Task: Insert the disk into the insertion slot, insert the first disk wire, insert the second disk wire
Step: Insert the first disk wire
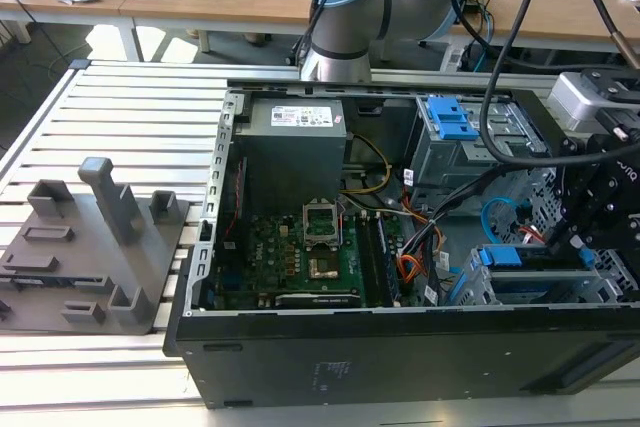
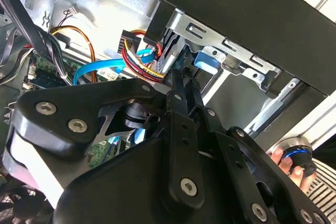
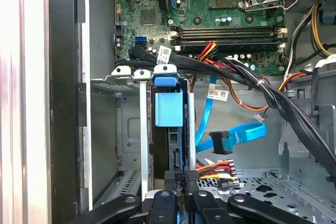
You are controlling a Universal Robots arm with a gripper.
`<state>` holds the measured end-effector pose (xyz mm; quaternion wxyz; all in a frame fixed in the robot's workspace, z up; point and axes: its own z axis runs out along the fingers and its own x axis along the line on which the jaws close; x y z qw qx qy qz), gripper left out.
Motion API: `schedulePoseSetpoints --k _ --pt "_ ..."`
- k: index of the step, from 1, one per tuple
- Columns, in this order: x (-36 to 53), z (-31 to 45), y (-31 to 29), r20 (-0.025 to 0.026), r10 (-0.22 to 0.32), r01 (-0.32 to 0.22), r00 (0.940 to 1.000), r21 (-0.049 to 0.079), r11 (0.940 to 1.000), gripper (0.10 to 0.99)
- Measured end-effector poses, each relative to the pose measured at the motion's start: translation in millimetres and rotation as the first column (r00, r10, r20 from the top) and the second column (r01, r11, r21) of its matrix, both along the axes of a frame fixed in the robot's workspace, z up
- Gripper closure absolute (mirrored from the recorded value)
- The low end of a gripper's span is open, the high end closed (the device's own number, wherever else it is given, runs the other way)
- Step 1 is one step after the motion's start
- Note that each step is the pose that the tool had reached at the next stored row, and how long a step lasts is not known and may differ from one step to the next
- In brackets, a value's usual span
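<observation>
1 disk (image 3: 169, 109), blue carrier showing, sits inside the insertion slot (image 3: 123, 129), low in the open PC case (image 1: 400, 357) on the exterior view's right. End effector (image 3: 182, 178) is at the disk's edge with its fingers (image 2: 177, 103) drawn together; can't tell if they pinch anything. Red-yellow-black wire bundle (image 3: 216, 167) ends right at the tips. Blue data cable (image 3: 236, 134) lies beside the slot, its black plug free.
</observation>
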<state>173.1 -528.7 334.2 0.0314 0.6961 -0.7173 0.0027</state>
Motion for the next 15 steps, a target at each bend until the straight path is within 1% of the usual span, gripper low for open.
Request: schedulePoseSetpoints --k 2,3,6,7,8,9,10,11,13,15 --pt "0.0 -0.5 -0.1 -0.0002 0.0 0.0 1.0 0.001 1.0 0.894" --pt "0.0 -0.3 0.0 -0.0001 0.0 0.0 1.0 0.0 1.0 0.827" --pt "0.0 12.1 0.2 0.0 0.0 0.0 1.0 0.0 1.0 0.827" --pt "-0.1 19.8 1.0 -0.0001 0.0 0.0 1.0 0.0 1.0 0.827" --pt "-0.1 23.7 1.7 0.0 0.0 0.0 1.0 0.0 1.0 0.827" --pt "-0.1 29.4 2.5 0.0 0.0 0.0 1.0 0.0 1.0 0.843" --pt "-0.2 36.3 2.8 0.0 0.0 0.0 1.0 0.0 1.0 0.91" --pt "-0.3 41.3 2.9 0.0 0.0 0.0 1.0 0.0 1.0 0.976" --pt "-0.7 50.2 2.9 0.0 0.0 0.0 1.0 0.0 1.0 0.98" --pt "-1.2 51.6 2.8 0.0 0.0 0.0 1.0 0.0 1.0 0.98"
